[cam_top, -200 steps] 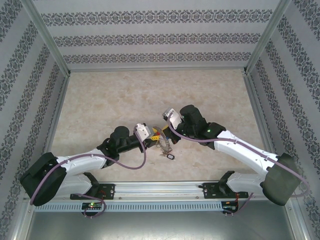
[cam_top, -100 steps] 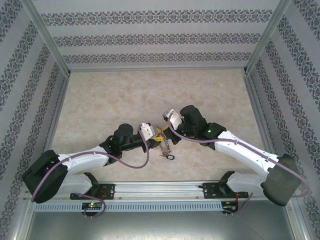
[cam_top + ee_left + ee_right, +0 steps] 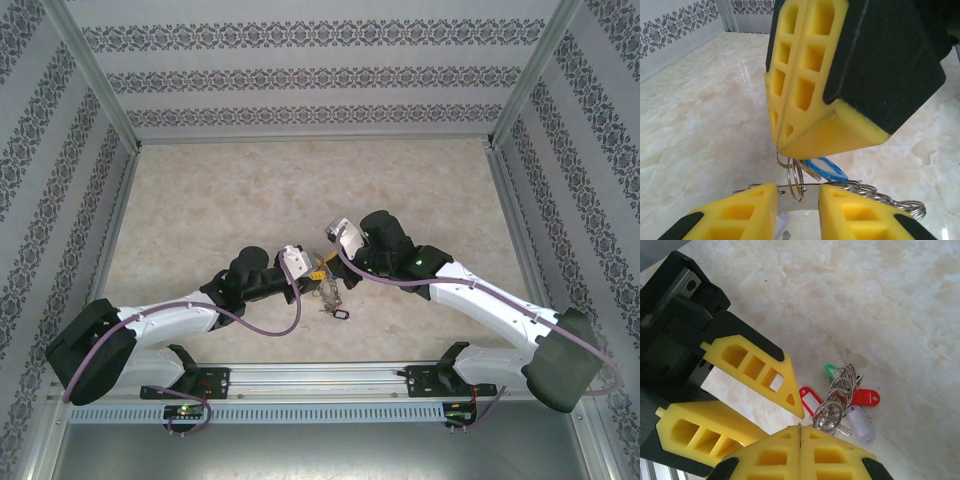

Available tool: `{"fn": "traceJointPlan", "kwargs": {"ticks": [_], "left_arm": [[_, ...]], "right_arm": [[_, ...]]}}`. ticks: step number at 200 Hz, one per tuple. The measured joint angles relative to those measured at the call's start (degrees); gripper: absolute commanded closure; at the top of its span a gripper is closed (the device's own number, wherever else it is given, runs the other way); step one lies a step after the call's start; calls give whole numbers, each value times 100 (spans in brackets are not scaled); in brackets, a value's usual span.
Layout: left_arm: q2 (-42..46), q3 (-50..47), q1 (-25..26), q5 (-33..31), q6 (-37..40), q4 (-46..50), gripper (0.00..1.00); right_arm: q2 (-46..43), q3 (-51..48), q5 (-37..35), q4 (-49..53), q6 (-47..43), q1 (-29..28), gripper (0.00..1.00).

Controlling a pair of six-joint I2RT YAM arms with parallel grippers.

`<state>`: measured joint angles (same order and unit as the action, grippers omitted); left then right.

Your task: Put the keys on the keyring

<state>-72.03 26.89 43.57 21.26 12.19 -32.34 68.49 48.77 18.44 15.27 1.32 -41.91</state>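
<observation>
In the left wrist view my right gripper (image 3: 782,147) comes down from above, shut on the small split ring (image 3: 796,180) of the blue-tagged key (image 3: 827,169). Below it, my left gripper (image 3: 797,192) has its pads a little apart, with the keyring's grey band (image 3: 810,201) spanning the gap and touching both. In the right wrist view my right gripper (image 3: 800,432) is shut, and the left fingers (image 3: 760,372) sit just to its left. The keyring's bunch of rings (image 3: 837,395) hangs beyond them with red tags (image 3: 810,402). Both grippers meet over the keyring (image 3: 330,290) at mid-table.
More tags sit in the bunch: a second red one (image 3: 865,397), a lavender one (image 3: 860,422) and a green one (image 3: 831,371). A dark tag (image 3: 340,313) hangs at the lower end of the bunch. Patterned walls with metal posts enclose the sides.
My left gripper has slid a little to the right, closer to the right gripper, and its jaws have narrowed slightly. The right arm has stayed put.
</observation>
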Motion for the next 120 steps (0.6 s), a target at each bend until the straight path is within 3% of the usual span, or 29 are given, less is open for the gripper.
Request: {"fn": "traceJointPlan", "kwargs": {"ticks": [53,120], "left_arm": [[-120,94,0,-17,28,22,74],[-153,153,15,-55,114,44,100]], "right_arm": [[0,0,2,2,-15,-63,100],[-22,0,-39,24,-17,-63,100]]}}
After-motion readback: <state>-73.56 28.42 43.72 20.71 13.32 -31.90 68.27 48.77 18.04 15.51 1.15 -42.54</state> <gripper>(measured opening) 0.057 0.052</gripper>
